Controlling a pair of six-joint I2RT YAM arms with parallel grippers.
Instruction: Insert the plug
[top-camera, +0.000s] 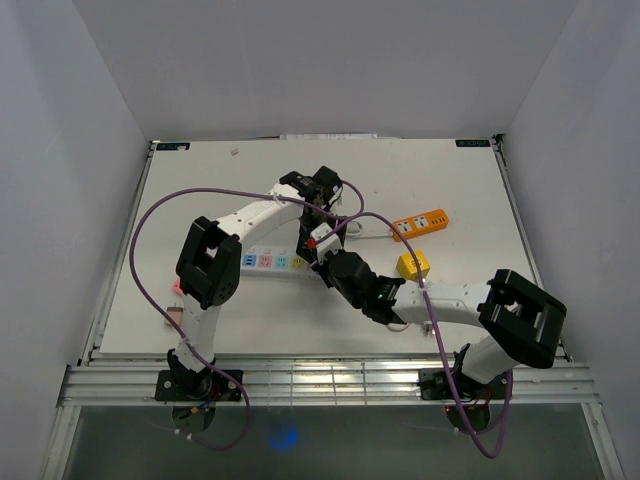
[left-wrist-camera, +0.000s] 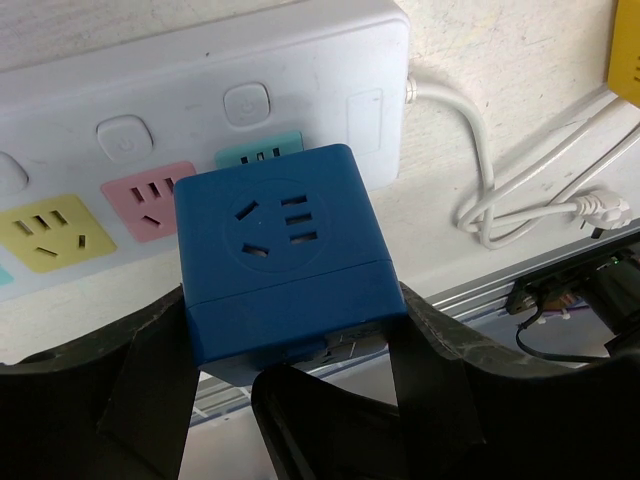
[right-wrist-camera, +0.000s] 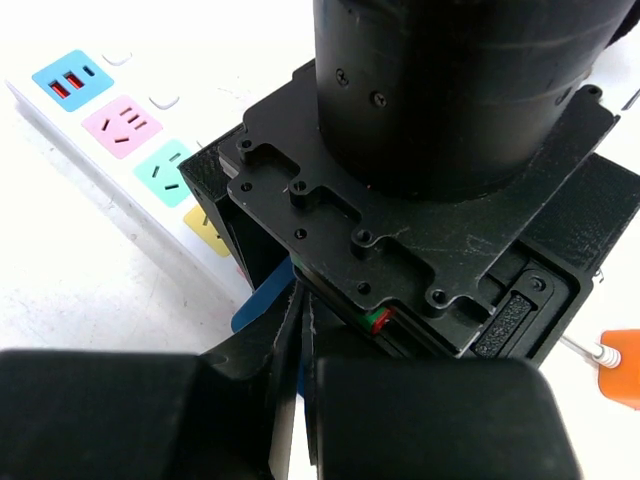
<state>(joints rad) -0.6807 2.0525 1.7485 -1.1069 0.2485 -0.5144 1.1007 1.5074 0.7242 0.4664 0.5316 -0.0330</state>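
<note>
The left tool (left-wrist-camera: 288, 352) grips a blue cube plug (left-wrist-camera: 280, 240) by its sides, over the teal socket (left-wrist-camera: 258, 152) of the white power strip (left-wrist-camera: 200, 80) mid-tabletop (top-camera: 200, 180). The right tool (right-wrist-camera: 300, 310), its fingers closed together, crowds against the left arm (right-wrist-camera: 460, 100). An orange strip (top-camera: 420, 222) and a yellow cube (top-camera: 413, 264) lie toward the right edge. The white cord (left-wrist-camera: 478, 150) loops beside the power strip.

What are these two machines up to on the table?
The left arm's fingers grip a blue plastic cube-shaped plug adapter, holding it right at the teal socket of a long white power strip with coloured sockets. Whether its prongs are in is hidden. The right arm's fingers, pressed together, sit close beside the left arm's wrist.
</note>
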